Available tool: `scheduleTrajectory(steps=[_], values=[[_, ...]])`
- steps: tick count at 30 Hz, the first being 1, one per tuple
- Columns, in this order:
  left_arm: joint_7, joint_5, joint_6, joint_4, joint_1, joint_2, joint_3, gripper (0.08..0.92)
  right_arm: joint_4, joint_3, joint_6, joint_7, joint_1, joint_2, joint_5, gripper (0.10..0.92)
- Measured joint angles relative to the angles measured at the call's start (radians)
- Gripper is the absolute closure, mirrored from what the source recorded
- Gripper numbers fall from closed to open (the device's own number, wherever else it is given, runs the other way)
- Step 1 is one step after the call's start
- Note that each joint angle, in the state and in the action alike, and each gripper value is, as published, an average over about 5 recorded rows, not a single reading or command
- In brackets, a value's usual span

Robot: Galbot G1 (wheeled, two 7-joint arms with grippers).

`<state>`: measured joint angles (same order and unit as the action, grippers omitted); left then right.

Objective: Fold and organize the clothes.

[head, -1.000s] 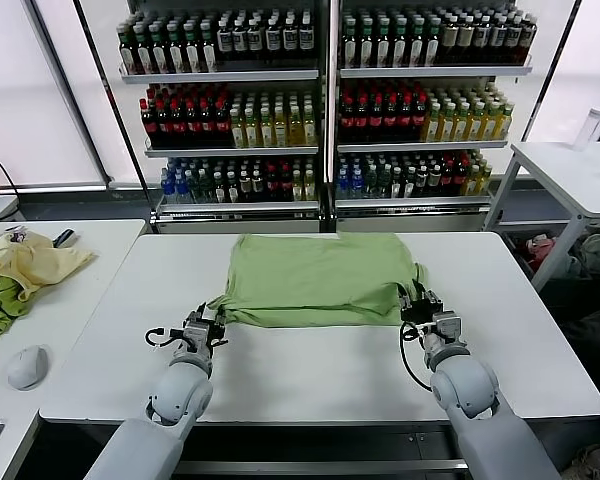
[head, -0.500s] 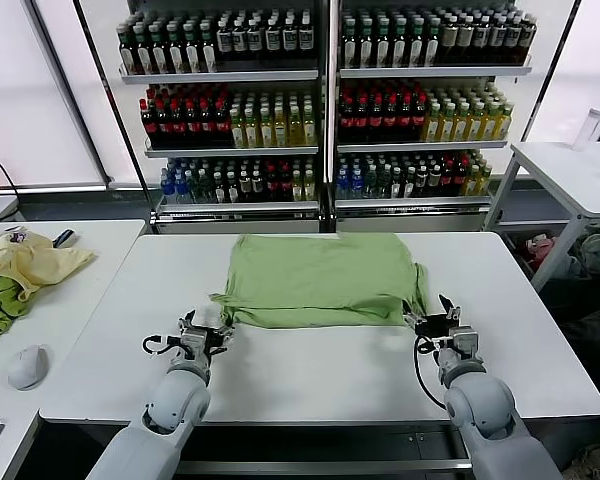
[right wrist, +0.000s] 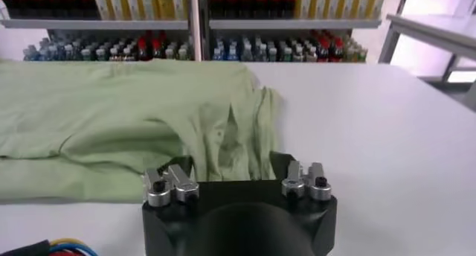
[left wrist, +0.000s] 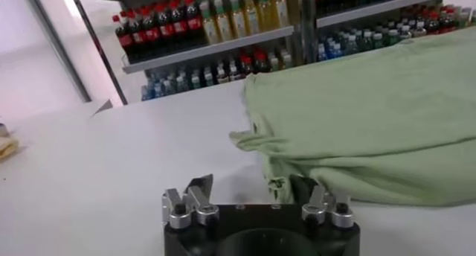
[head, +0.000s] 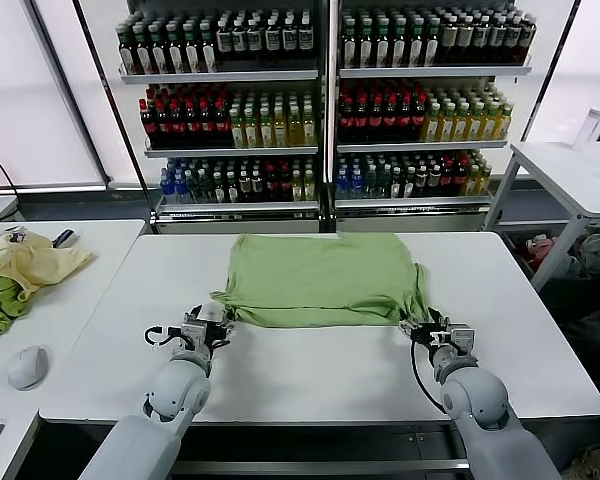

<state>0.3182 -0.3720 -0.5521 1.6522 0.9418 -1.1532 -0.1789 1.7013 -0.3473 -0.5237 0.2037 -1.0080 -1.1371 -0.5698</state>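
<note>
Lying flat on the far middle of the white desk [head: 100,330]: light green shirt [head: 320,278], folded once, a sleeve trailing off its right side. Left pincer [head: 208,332] low at the shirt's near left corner, fingers spread, holding nothing. Right pincer [head: 432,331] at the near right corner, likewise parted and empty. Behind the desk, shelves [head: 325,72] packed with bottles. On the left side desk, a pale yellow garment [head: 30,262].

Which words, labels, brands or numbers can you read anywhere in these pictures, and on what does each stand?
None can be read.
Labels on the drink bottles on the metal shelves: too small and blurred.
Light green soft fabric shirt on the white table: no print showing.
Black left gripper and right gripper: no markings visible.
</note>
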Motion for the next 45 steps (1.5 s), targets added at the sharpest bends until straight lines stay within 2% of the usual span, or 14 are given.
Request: scheduleTrajectory(steps=[13, 17, 20, 25, 30, 38, 45], values=[[-0.061, -0.066, -0.007, 0.016, 0.028, 0.056, -0.031, 0.770, -0.039, -0.006, -0.026, 0.003, 0.031, 0.021, -0.090, 0.882], [-0.086, -0.099, -0.012, 0.018, 0.037, 0.075, -0.041, 0.875, -0.041, 0.000, -0.029, 0.003, 0.037, 0.020, -0.100, 0.912], [-0.103, -0.125, -0.012, 0.016, 0.038, 0.082, -0.048, 0.911, -0.041, 0.004, -0.030, 0.003, 0.040, 0.020, -0.104, 0.912], [-0.110, -0.155, 0.000, 0.019, 0.039, 0.084, -0.061, 0.914, -0.041, 0.007, -0.031, 0.003, 0.043, 0.023, -0.105, 0.912], [-0.083, -0.175, 0.040, 0.045, 0.052, 0.082, -0.079, 0.898, -0.039, 0.007, -0.030, -0.001, 0.039, 0.025, -0.103, 0.912], [-0.062, -0.199, 0.095, 0.110, 0.092, 0.070, -0.086, 0.688, -0.044, 0.006, -0.028, -0.007, 0.038, 0.022, -0.097, 0.912], [-0.051, -0.183, 0.104, 0.105, 0.086, 0.049, -0.057, 0.489, -0.044, 0.007, -0.028, -0.009, 0.038, 0.024, -0.093, 0.912]])
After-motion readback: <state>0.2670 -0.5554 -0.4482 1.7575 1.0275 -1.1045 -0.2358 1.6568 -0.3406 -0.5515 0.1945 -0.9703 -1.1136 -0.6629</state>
